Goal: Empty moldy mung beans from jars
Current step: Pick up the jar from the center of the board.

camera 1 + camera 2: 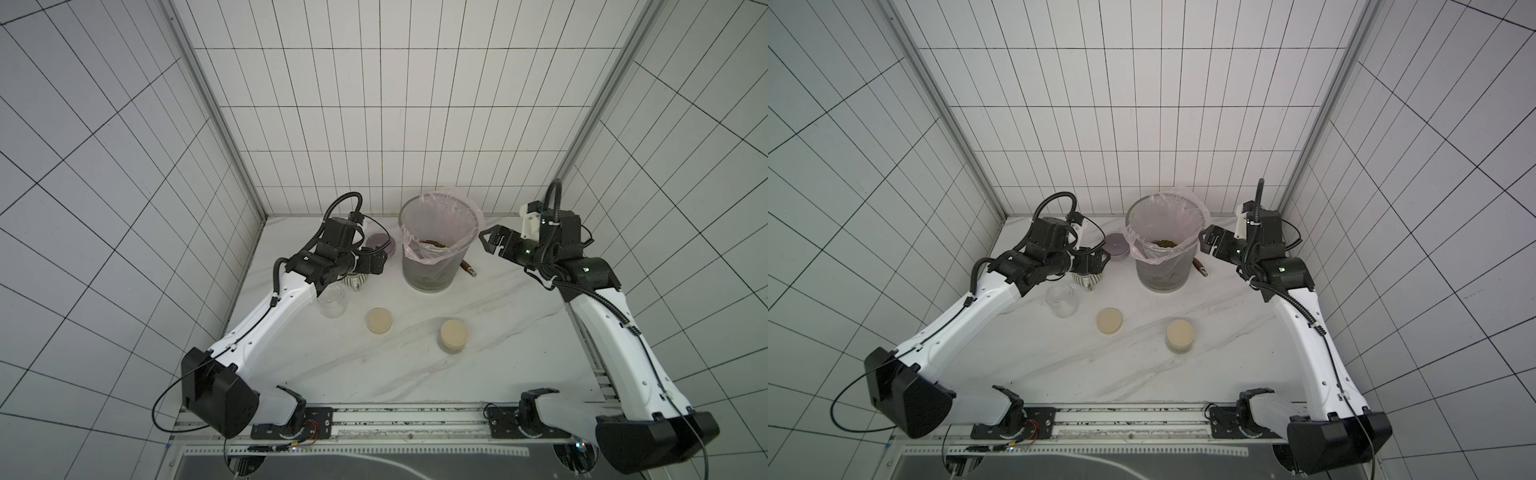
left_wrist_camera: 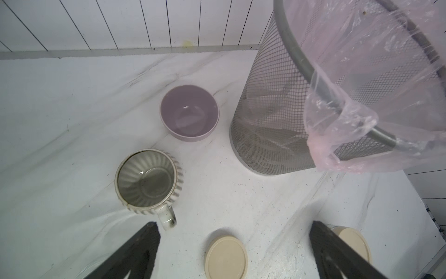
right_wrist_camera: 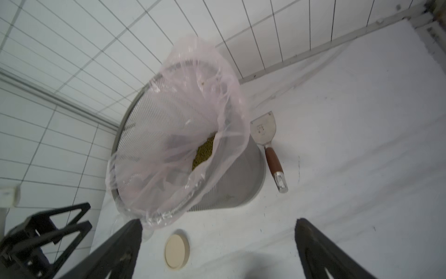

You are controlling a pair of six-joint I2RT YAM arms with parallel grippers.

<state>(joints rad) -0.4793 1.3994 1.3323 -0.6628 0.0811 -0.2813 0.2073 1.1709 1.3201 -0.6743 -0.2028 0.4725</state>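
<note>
The mung beans (image 1: 432, 242) are seen heaped in the pink-lined bin (image 1: 428, 274); an open jar (image 1: 331, 301) stands empty on the desk (image 1: 498, 332) by its loose lid (image 1: 379, 320), a lidded jar (image 1: 453, 334) near. Slick, breakable glass is judged best gripped around the wall. The left tool (image 2: 233, 225) and right tool (image 3: 217, 221) are spread wide, empty.

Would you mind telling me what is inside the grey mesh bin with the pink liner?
Olive-green mung beans lie heaped in the pink liner of the bin. The liner's folds hide anything beneath the heap.
</note>
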